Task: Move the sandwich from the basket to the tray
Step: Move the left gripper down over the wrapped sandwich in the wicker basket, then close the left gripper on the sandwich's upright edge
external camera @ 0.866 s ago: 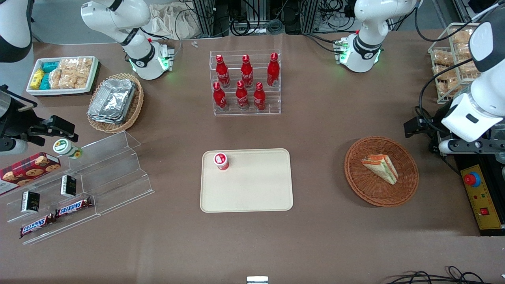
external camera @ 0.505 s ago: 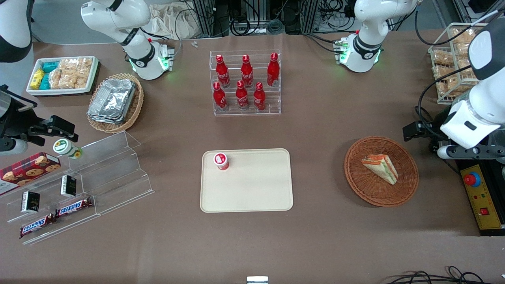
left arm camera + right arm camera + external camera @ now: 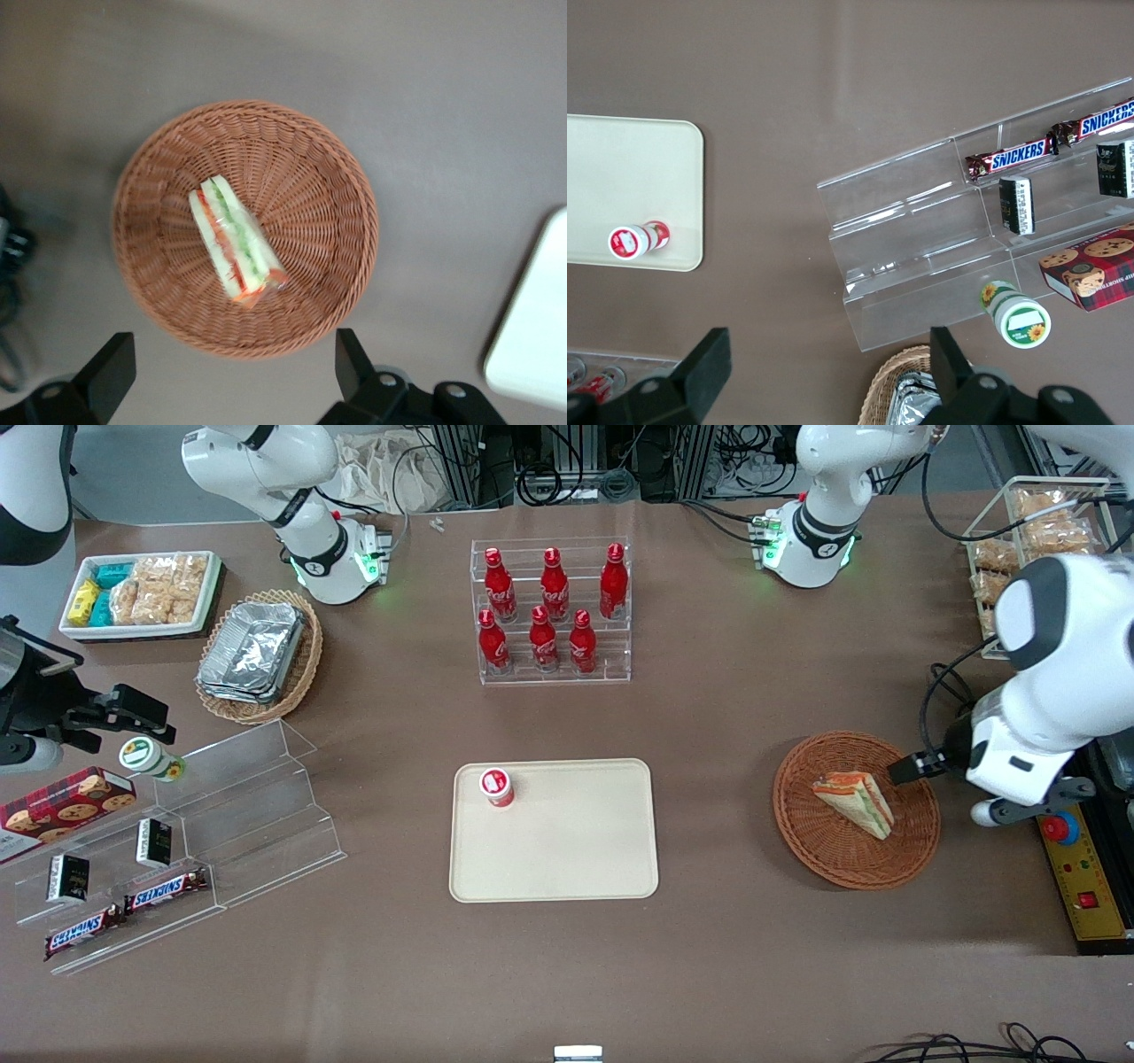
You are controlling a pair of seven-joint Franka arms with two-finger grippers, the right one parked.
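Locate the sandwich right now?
The sandwich lies in the basket, toward the working arm's end of the table from the tray. The open gripper hovers above the basket's edge.

Front view: hand [image 3: 912, 766] mostly hidden under the working arm's white wrist housing; only one dark fingertip shows, at the basket [image 3: 824, 850] rim. Wrist view: both fingers [image 3: 108, 372] cut off at the frame edge, tips spread wide and clear of the sandwich [image 3: 235, 239]. Tray [image 3: 532, 341] cut by the frame edge, one rounded corner visible. Sandwich filling blurred in that view. Wire rack [image 3: 1019, 540] of snack packets toward the working arm's end partly hidden by the arm.
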